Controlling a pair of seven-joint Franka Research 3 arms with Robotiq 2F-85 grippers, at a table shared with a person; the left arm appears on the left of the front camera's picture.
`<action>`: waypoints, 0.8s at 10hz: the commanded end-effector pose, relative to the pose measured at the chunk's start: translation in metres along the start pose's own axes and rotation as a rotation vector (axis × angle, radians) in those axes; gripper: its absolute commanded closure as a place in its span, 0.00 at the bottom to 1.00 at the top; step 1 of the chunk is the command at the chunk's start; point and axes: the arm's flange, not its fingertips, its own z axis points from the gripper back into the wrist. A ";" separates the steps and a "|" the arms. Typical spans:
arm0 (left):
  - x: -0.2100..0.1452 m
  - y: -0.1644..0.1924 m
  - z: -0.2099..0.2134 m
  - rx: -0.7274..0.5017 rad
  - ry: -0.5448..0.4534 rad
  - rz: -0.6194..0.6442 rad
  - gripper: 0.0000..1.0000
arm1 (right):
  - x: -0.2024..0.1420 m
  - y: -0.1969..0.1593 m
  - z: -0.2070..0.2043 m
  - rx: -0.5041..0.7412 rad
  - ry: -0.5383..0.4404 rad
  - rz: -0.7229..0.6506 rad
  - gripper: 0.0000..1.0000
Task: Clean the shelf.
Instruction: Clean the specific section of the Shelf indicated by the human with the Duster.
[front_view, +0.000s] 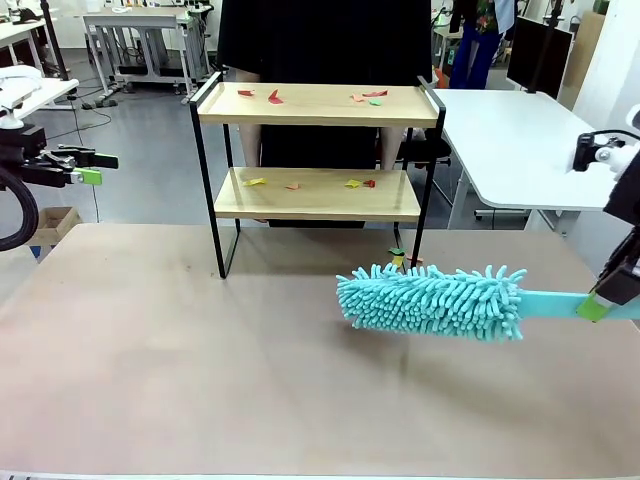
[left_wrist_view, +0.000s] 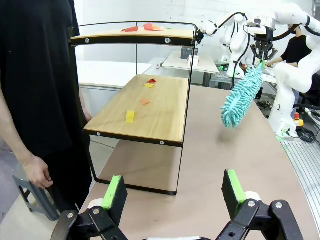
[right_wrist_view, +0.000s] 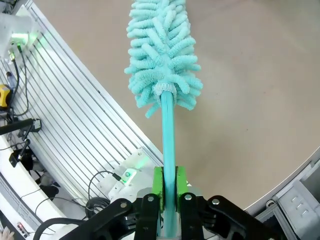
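- Front view: the shelf (front_view: 310, 103) stands at 12 o'clock on the counter (front_view: 180, 380), with coloured paper scraps (front_view: 274, 97) on both boards. At 3 o'clock the right tool (front_view: 595, 306) is clamped on the handle of a teal microfibre duster (front_view: 430, 300). The duster's head hangs low over the counter at 4 o'clock, short of the boards. The left tool (front_view: 88, 166) sits wide and empty at 9 o'clock. The likely trouble is leverage. With the long handle held near its far end, a push against the black frame could twist the duster in the grip or shove the light shelf.
- Left wrist view: the left tool (left_wrist_view: 174, 187) gapes, holding nothing. The shelf's lower board lies at 11 o'clock, and a person's hand (left_wrist_view: 37, 172) hangs at 9 o'clock, near that end. A sweep that way could throw scraps onto the floor or brush the person.
- Right wrist view: the right tool (right_wrist_view: 168, 176) pinches the thin handle, with the head at 12 o'clock. The contact patch looks small, so the handle may rotate under side load and leave scraps caught against the raised end rails.
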 end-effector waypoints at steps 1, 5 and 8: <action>0.002 -0.001 0.000 0.002 -0.001 -0.009 0.00 | 0.004 -0.001 0.001 0.006 -0.024 -0.012 0.87; 0.002 -0.001 0.000 0.002 -0.001 -0.009 0.00 | 0.004 -0.001 0.001 0.006 -0.024 -0.012 0.87; 0.002 -0.001 0.000 0.002 -0.001 -0.009 0.00 | 0.004 -0.001 0.001 0.006 -0.024 -0.012 0.87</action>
